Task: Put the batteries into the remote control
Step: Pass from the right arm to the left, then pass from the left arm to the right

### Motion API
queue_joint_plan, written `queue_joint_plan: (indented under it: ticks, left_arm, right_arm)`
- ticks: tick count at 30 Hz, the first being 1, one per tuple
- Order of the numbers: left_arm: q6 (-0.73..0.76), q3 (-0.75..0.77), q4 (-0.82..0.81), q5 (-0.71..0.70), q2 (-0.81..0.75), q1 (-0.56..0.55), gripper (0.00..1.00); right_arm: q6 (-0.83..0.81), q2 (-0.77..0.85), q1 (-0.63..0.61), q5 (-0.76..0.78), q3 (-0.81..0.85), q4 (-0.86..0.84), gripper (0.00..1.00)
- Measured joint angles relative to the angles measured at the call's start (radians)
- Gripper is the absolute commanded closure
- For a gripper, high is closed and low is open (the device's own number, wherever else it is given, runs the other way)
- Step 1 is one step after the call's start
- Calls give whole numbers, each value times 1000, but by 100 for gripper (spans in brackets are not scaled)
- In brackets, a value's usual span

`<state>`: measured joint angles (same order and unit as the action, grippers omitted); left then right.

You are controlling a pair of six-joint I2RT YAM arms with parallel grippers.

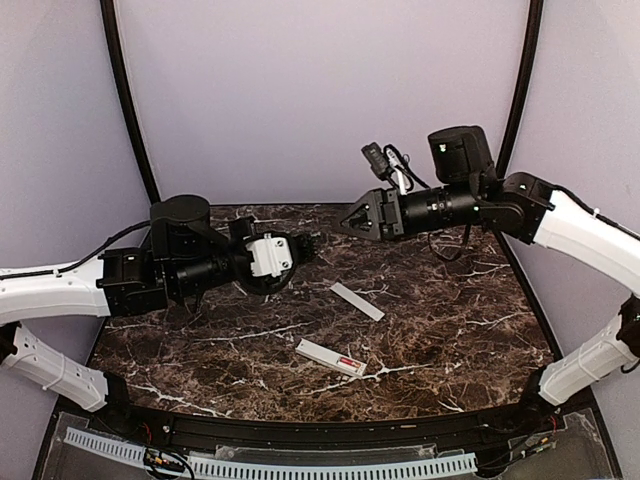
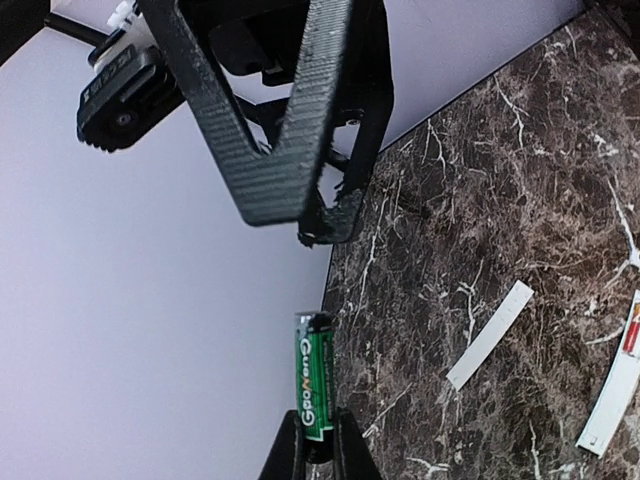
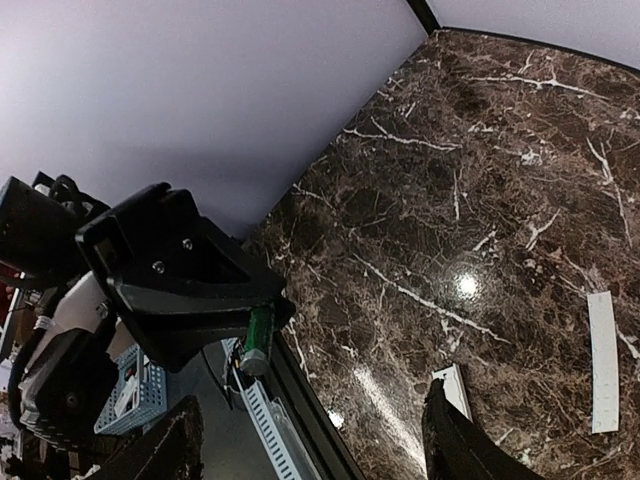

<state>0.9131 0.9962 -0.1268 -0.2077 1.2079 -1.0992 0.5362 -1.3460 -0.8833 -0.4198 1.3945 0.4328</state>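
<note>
- Above the worktop (image 1: 200, 340), in the overhead view, the left hand (image 1: 308, 243) and the right hand (image 1: 343, 222) meet tip to tip in mid-air near the far edge. They are well apart from the remote control (image 1: 325, 354), which lies flat nearer the arm bases. The posture reads as a pass from one hand to the other (whatever sits between them is too small to tell here).
- The red battery (image 1: 347, 362) shows at one end of the remote control, seemingly seated in the slot. The cover plate (image 1: 357, 301) lies loose just beyond it, not touching, presumably left off so the slot is open for the second cell.
- From the left wrist, the left hand is clamped on the green battery (image 2: 315, 375). It grips the lower end so that most of the cell's length stands free (a hold that leaves the free end for the right hand to take). The right hand's jaws stand apart just past that free end, touching nothing.
- From the right wrist, the right hand's own fingers (image 3: 455, 440) are wide apart with nothing between them. The green battery, seen across the gap, is therefore carried by the left hand alone.
- One cell is in, I judge, and one is to go. The right hand has to take the green battery from the left hand, then bring it down to the remote control and line it up with the slot (a tilt there could jam it).
</note>
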Motion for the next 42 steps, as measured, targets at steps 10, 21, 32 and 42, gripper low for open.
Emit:
queue_joint_plan:
  ticks: [10,21,32,42]
  left_arm:
    - [373,-114,-14,6,-41,-46,100]
    - [702,-175,-106,-45,-8,-132,100]
    - [745,-175,-115,-70,3,-138,100]
    - [751,-175,-143,-82,26,-143,100]
  right_arm:
    - [-129,-100,-29,2,185,296,37]
    - [-288,-262,-126,16,272,463,52]
    - [-336,-314,-139,-10,275,486,77]
    - [-349,-316,-143,-36,279,481,100]
